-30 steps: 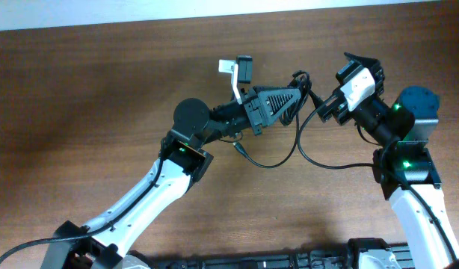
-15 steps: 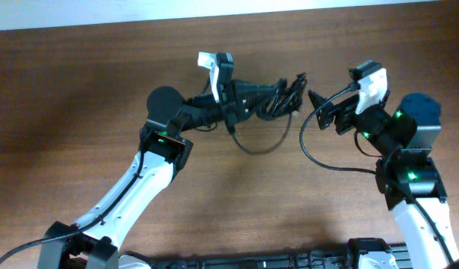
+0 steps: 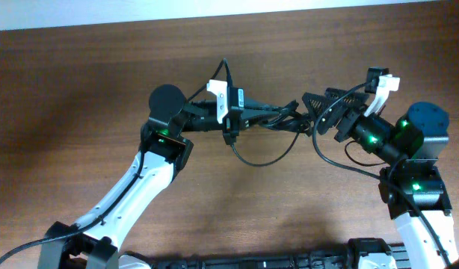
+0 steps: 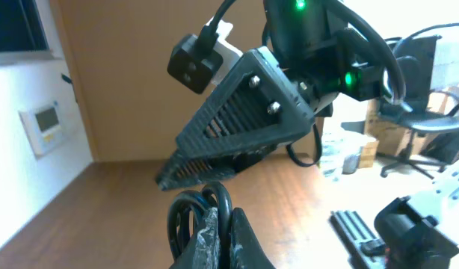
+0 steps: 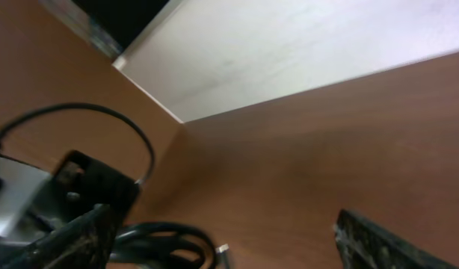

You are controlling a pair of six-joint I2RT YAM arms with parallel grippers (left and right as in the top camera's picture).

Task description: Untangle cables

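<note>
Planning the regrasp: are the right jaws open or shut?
Open. The right gripper shows its fingers far apart at opposite frame edges; the cables show in the gap, not clamped.

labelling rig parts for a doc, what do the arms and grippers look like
The left arm and right arm have white links, black joints and green lights. The left gripper and right gripper are black with ribbed triangular fingers, each with a white camera mount.
</note>
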